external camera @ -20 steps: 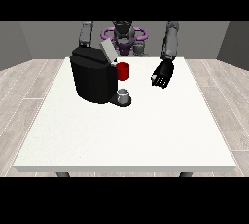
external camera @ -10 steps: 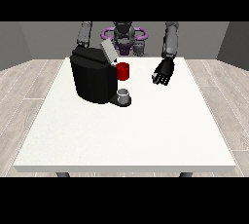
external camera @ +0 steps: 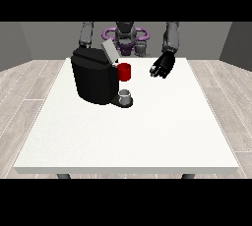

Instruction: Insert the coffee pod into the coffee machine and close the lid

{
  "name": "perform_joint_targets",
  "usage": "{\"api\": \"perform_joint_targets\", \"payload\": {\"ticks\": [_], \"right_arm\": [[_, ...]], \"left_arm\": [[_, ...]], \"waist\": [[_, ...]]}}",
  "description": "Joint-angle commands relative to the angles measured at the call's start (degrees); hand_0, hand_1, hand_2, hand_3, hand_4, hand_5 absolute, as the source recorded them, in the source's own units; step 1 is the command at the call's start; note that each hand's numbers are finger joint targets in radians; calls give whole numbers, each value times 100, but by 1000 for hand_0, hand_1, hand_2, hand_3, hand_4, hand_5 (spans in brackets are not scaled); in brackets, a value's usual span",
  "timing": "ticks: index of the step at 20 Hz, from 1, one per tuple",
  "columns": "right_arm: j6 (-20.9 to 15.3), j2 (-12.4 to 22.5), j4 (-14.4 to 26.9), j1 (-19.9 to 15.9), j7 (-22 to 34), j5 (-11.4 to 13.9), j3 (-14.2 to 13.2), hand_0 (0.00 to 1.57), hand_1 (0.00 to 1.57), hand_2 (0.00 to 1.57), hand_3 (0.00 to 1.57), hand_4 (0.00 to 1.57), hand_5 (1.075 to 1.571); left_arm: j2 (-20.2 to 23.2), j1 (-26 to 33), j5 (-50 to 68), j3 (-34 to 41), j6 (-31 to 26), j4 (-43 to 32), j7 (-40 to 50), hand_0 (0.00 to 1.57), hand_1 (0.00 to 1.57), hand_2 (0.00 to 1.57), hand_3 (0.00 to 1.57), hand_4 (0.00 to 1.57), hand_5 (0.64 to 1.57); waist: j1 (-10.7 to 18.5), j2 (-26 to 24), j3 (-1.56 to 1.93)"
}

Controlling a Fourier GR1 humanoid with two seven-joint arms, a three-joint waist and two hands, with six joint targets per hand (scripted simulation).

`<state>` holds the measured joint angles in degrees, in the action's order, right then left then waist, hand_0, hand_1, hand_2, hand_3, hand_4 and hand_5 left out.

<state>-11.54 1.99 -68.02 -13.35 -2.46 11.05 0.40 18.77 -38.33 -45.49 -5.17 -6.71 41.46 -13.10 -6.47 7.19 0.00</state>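
The black coffee machine (external camera: 93, 75) stands on the white table (external camera: 128, 131), left of centre and towards the back. Its grey lid (external camera: 109, 52) is tilted up and open. A red part (external camera: 124, 71) sticks out at the machine's front. Below it a small grey pod-like cup (external camera: 126, 95) sits on the machine's base. The hand at the view's right (external camera: 162, 66) hovers above the table, to the right of the red part and apart from it. Its fingers are relaxed and hold nothing. At the view's left only the arm (external camera: 86, 36) shows; its hand is hidden behind the machine.
The robot's torso (external camera: 125, 36) stands behind the table's far edge. The wide white table surface stretches in front of the machine towards the camera. A wooden floor surrounds the table.
The hand at the view's right has drifted a little up and towards the machine. The machine, its lid and the grey cup have not moved.
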Motion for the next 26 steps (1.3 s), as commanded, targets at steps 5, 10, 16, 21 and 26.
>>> {"api": "perform_joint_targets", "payload": {"ticks": [5,10,16,21,26], "right_arm": [[-2,38,361,-337,53,2,-126,0,0,0,0,0,1571],[332,154,110,19,13,-69,-3,0,0,0,0,0,1571],[386,-16,-21,-81,-133,-253,-27,0,0,0,0,0,1571],[185,45,-358,-501,269,-8,50,0,0,0,0,0,1571],[211,94,-421,-700,260,-114,-86,0,0,0,0,0,1571]], "left_arm": [[-169,-848,148,111,-1049,258,463,1402,1402,1390,1329,542,1571],[-25,-950,236,335,-1324,255,480,1418,1418,1400,1334,534,1571],[208,-1565,270,490,-1732,385,526,1340,1340,1372,1351,562,1571],[113,-1976,493,928,-1607,179,846,1221,1221,1266,1292,509,1571],[458,-2566,540,1135,-1792,115,943,1256,1256,1287,1265,488,1571]], "waist": [[20,-272,2],[-235,-446,1],[-368,-395,2],[-622,-145,-1],[-802,220,0]]}}
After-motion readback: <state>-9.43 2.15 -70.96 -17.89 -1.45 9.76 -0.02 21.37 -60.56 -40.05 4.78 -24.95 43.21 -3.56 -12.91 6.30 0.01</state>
